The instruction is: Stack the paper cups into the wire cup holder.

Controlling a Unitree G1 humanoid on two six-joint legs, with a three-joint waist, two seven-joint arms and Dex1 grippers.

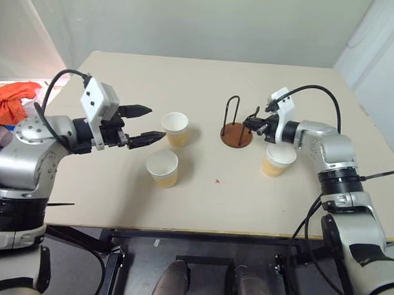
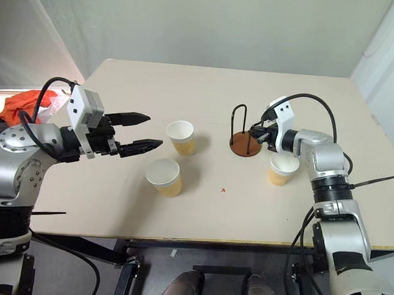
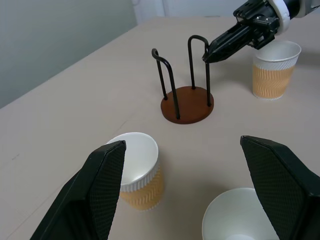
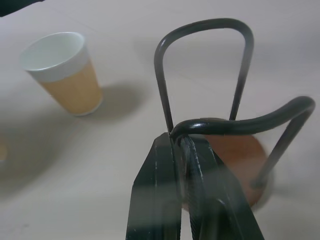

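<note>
Three empty paper cups outside bare wire cup holder, right gripper clamped on its loop, left gripper agape

Bright, even, diffuse light; no glare. Soft faint shadows on worktop beside paper cups. Head views sharp. Right wrist view: near fingers and wire cup holder blurred, base smeared. Left wrist view: fingers slightly soft.

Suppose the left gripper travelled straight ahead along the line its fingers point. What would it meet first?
Probably the paper cups, two of which stand just ahead of and below the open left gripper. Farther along that line is the wire cup holder, where the right gripper is shut on a wire loop. Depth is uncertain, so it might pass over the cups.
</note>
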